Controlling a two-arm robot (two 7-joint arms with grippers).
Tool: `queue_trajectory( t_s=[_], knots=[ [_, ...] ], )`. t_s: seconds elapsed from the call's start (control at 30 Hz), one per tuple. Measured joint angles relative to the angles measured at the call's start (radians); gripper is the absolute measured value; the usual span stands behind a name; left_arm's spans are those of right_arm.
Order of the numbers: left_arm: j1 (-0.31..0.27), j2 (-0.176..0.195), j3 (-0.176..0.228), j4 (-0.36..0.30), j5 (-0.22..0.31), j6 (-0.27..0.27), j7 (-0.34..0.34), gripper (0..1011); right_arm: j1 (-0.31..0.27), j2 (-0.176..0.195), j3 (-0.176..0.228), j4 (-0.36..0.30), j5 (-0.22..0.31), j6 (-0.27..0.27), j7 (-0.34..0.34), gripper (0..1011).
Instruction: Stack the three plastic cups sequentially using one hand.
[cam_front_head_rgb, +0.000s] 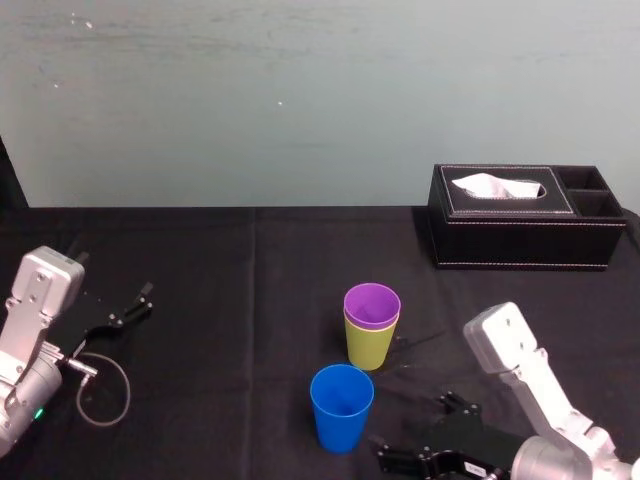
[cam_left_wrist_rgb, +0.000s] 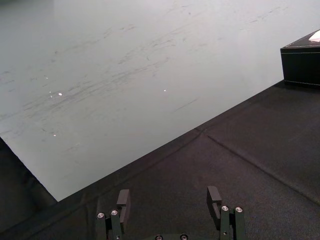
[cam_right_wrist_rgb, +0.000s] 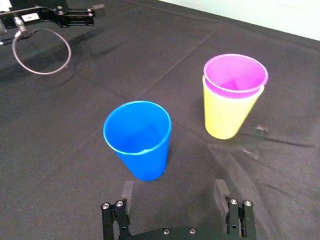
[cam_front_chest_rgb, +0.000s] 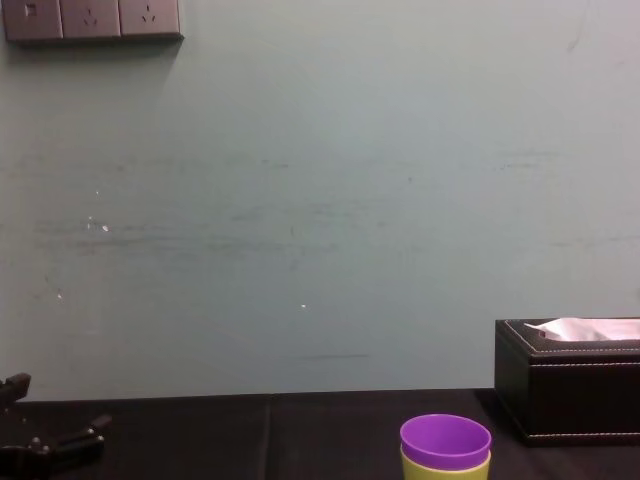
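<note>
We see the purple cup (cam_front_head_rgb: 372, 304) sitting inside the lime-green cup (cam_front_head_rgb: 370, 347), both upright near the middle of the black table (cam_front_head_rgb: 250, 300), so the first part of the stacking looks done to us. The blue cup (cam_front_head_rgb: 341, 405) stands alone and upright, near this pair on the side closer to the robot and not touching it. The right gripper (cam_right_wrist_rgb: 173, 187) is low over the cloth, just before the blue cup, with its jaws spread wide and nothing between them. In the right wrist view the cup stands just beyond the fingertips, a little toward one of them. We think the jaws are so wide because the cup is broad and must be taken by its wall from both sides. The low height fits a grasp on the body of the cup and not on the rim. The left gripper (cam_left_wrist_rgb: 168, 192) rests at the left side of the table, its jaws also apart and empty. This agrees with a task for one hand only. The next move, in our judgement, needs the jaws centred on the blue cup, because a light cup may slide or tip if one finger touches first. The black tissue box (cam_front_head_rgb: 520, 230) is at the far right, well apart.
</note>
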Motion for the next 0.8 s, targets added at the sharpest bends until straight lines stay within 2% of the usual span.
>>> queue_trajectory(
  t_s=[0.37,0.8],
  knots=[
    [0.0,0.0,0.0,0.0,0.0,0.0,0.0,1000,0.035,-0.027,-0.047,0.022,-0.032,-0.015,0.001,1003],
    [0.0,0.0,0.0,0.0,0.0,0.0,0.0,1000,0.053,-0.054,-0.066,0.044,-0.04,-0.023,0.008,1003]
  ],
)
